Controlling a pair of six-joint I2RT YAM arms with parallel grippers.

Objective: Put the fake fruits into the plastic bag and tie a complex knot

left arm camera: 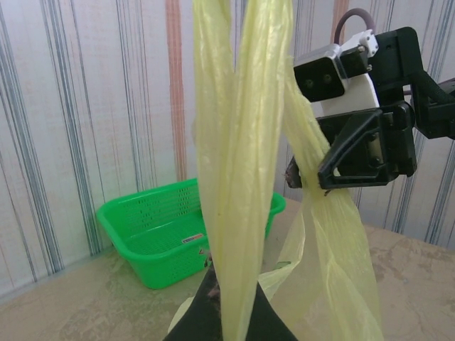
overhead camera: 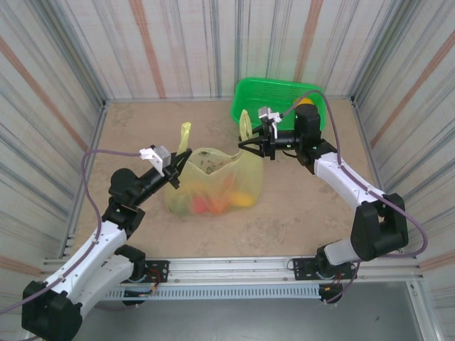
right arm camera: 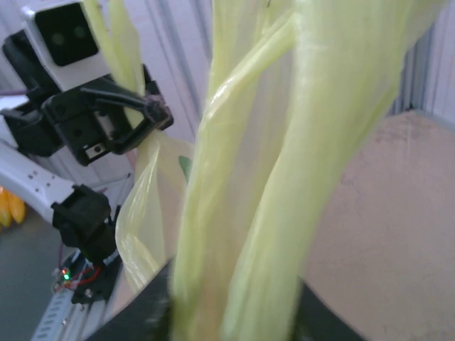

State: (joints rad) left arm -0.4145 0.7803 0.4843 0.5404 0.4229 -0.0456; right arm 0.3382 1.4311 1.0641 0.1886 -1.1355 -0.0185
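Bag: the plastic bag stands mid-table between the arms, with the fake fruits inside.
Left: the left gripper is clamped on the bag's left handle.
Right: the right gripper is closing on the right handle at the far-right rim.
Top view: shows the bag body, the fruits and the green basket at the back, just right of centre.
Wrist views: show the twisted handle strands rising upright, close up.

Pale yellow-green plastic bag; orange, red and yellow fake fruits; bright green basket; grey-striped walls
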